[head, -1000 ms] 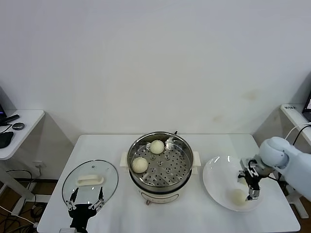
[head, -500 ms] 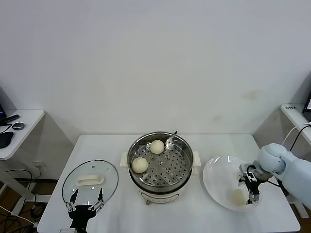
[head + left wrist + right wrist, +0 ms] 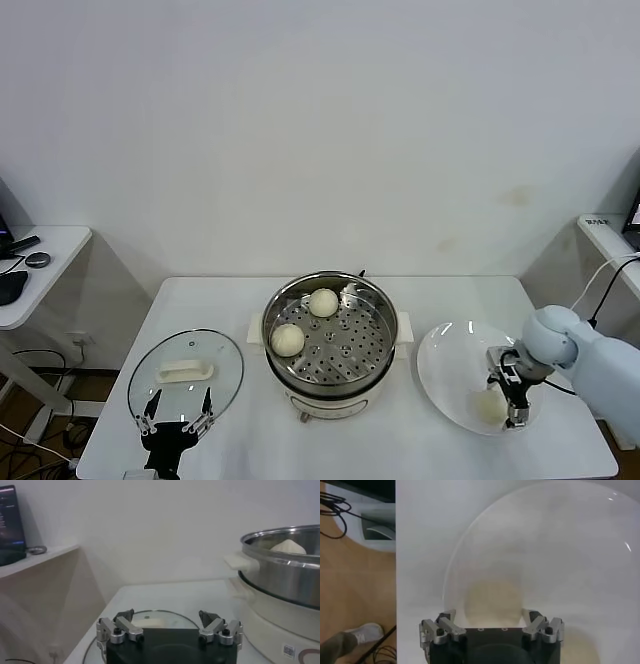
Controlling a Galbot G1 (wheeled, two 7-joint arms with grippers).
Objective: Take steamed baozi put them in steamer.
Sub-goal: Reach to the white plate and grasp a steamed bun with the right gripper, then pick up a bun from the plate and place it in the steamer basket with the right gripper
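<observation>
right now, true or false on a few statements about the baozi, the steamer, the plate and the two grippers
1. Two baozi sit in the steamer. True.
2. The glass lid covers the steamer. False: it lies flat on the table to the steamer's left.
3. The right gripper is over the white plate with its fingers open around a baozi. True.
4. The left gripper holds a baozi. False: it is open and holds nothing, at the lid's near edge.
5. The plate is left of the steamer. False: it is on the right.
</observation>
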